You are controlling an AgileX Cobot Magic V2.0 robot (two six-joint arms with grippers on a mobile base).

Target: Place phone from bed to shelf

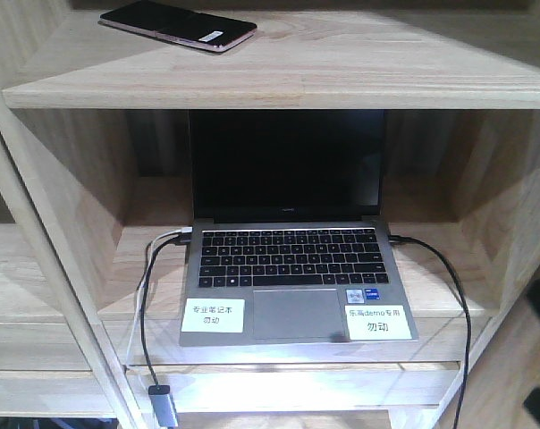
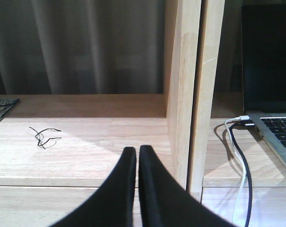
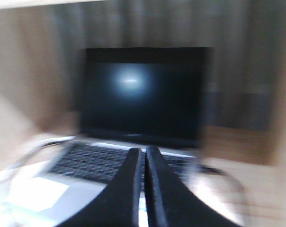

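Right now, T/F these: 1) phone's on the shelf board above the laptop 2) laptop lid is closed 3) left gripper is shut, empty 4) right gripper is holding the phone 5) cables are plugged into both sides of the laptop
1) True: the phone lies flat on the shelf board above the laptop.
2) False: the lid is open, screen dark.
3) True: the left gripper is shut on nothing.
4) False: the right gripper is shut and empty, pointing at the laptop.
5) True: a cable leaves each side.
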